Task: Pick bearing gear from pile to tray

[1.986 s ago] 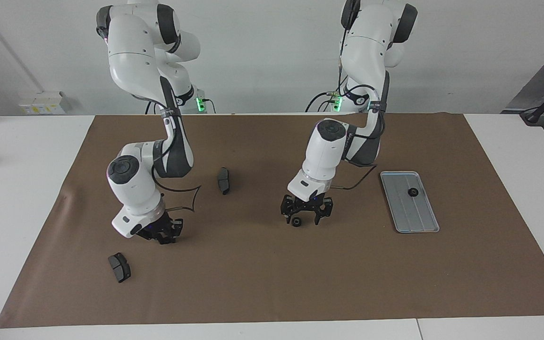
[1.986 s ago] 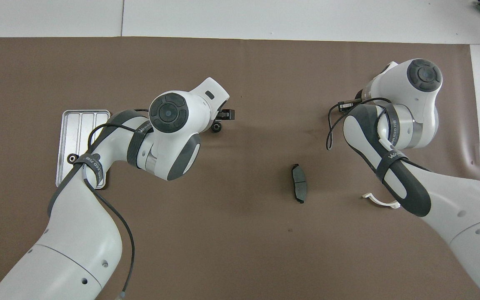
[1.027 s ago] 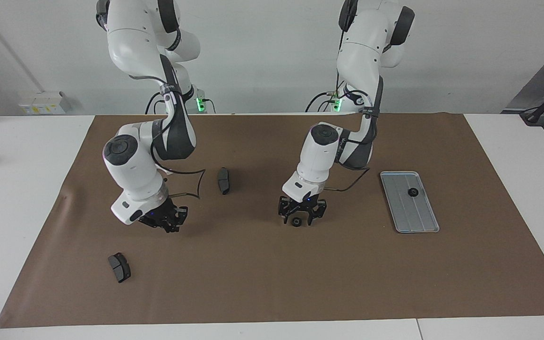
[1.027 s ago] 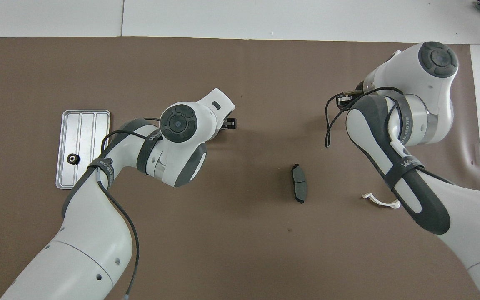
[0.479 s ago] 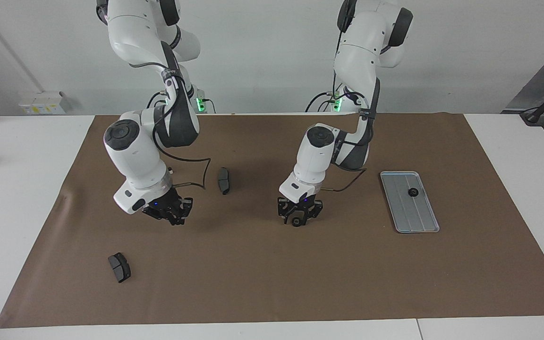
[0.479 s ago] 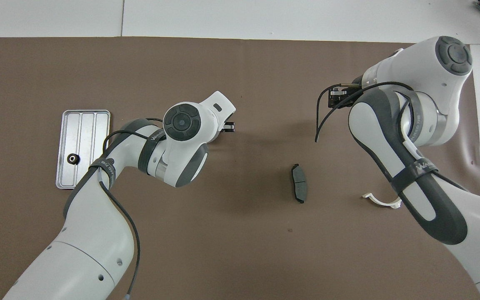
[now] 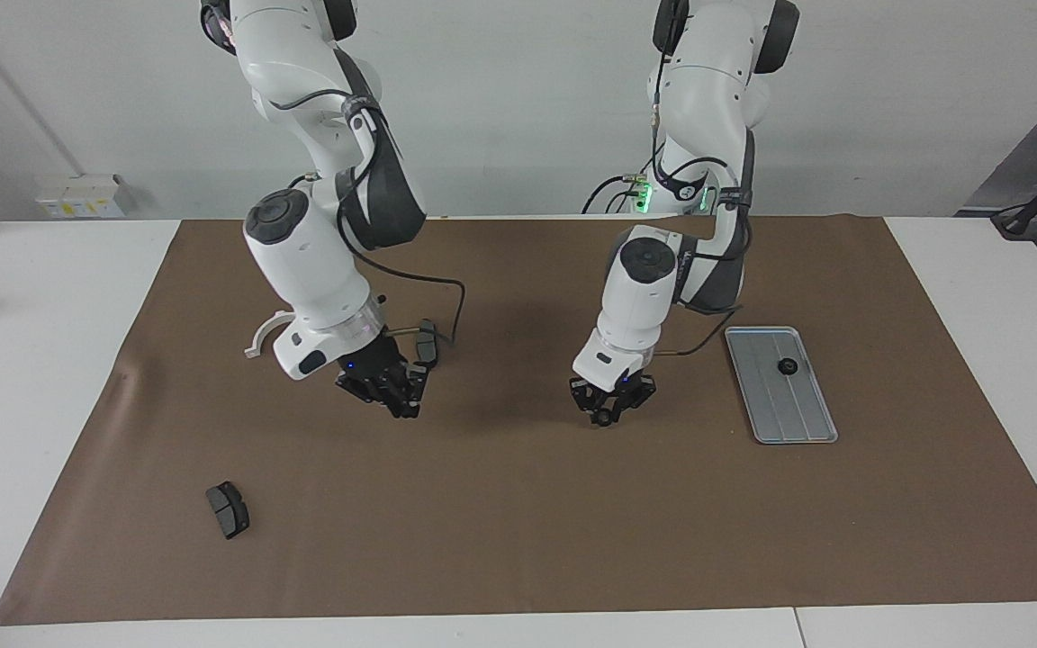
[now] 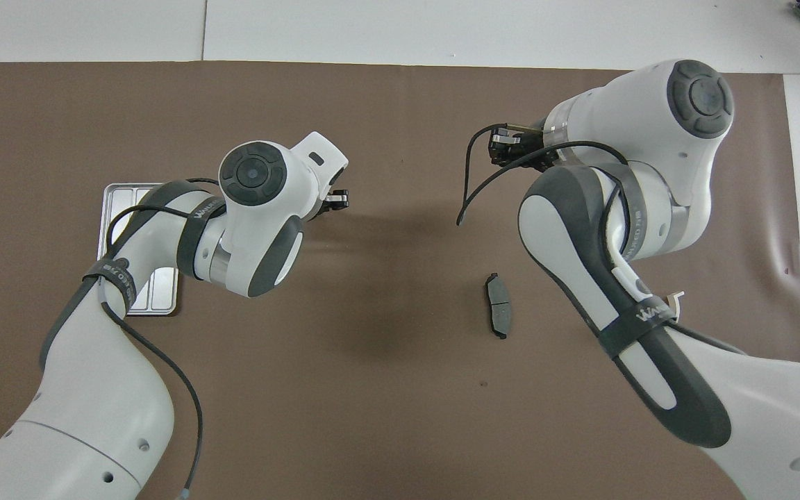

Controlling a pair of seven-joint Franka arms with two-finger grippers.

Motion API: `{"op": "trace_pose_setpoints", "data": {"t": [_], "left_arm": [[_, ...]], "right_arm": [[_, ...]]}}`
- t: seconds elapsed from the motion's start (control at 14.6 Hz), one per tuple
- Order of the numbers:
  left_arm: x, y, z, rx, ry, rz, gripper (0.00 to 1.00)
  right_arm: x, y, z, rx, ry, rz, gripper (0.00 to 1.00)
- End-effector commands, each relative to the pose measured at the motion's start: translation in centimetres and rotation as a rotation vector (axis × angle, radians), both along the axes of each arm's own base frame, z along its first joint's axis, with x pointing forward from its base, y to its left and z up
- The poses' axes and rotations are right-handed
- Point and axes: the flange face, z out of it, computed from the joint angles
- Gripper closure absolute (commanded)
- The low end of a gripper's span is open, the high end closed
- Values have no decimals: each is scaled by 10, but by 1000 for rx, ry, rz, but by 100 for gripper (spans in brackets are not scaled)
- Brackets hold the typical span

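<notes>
My left gripper (image 7: 607, 410) hangs just above the brown mat, shut on a small black bearing gear (image 7: 606, 418). In the overhead view the left gripper (image 8: 336, 201) pokes out from under its white wrist, and the gear cannot be made out there. The silver ridged tray (image 7: 798, 414) lies toward the left arm's end of the table with another black bearing gear (image 7: 787, 366) on it. The left arm covers part of the tray (image 8: 119, 201) from above. The right gripper (image 7: 397, 401) is shut on something small and raised over the mat's middle.
What remains of the pile lies scattered. One dark grey pad (image 7: 228, 509) is toward the right arm's end. Another pad (image 7: 427, 343) sits nearer the robots, by the right wrist. A white half-ring bracket (image 7: 262, 335) lies beside the right arm.
The left gripper closed on the bearing gear and carried it a short way toward the tray. The right arm rose and swung toward the table's middle, uncovering the white bracket in the facing view.
</notes>
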Motion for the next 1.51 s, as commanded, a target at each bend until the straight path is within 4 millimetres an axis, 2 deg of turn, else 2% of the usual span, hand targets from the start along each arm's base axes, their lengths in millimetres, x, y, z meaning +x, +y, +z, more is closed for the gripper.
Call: {"op": "trace_pose_setpoints", "data": {"t": [0.0,0.21,0.34,0.41,0.55,0.68,0.75,0.82,0.89,1.1,1.16,1.23,1.44], "left_arm": [[-17,69,30,31,5,-44,100],[-19,140,44,55,5,-120,100],[-16,179,49,70,23,-145,100],[-14,198,50,76,28,-160,100],[-13,231,44,76,32,-162,100],[-13,250,39,62,14,-130,100],[-15,252,35,45,-16,-112,100],[-16,260,28,27,-45,-83,100],[-15,270,22,23,-60,-61,100],[-8,296,4,31,-75,-32,100],[-6,301,2,32,-84,-22,100],[-4,308,-7,34,-80,-11,100],[1,323,-26,40,-103,16,100]], "right_arm": [[-10,46,1,52,-30,-34,100],[-22,101,-20,67,-73,-19,100],[-26,137,-57,57,-105,16,100],[-28,153,-84,47,-118,31,100],[-33,185,-118,71,-134,10,100],[-37,193,-129,59,-135,28,100],[-37,194,-130,62,-142,28,93],[-39,194,-131,64,-154,29,60],[-38,193,-132,63,-155,26,1],[-35,188,-129,13,-185,61,0],[-29,176,-122,-17,-204,68,0],[-23,160,-108,-43,-213,57,0],[-8,86,-44,-144,-170,6,0]]}}
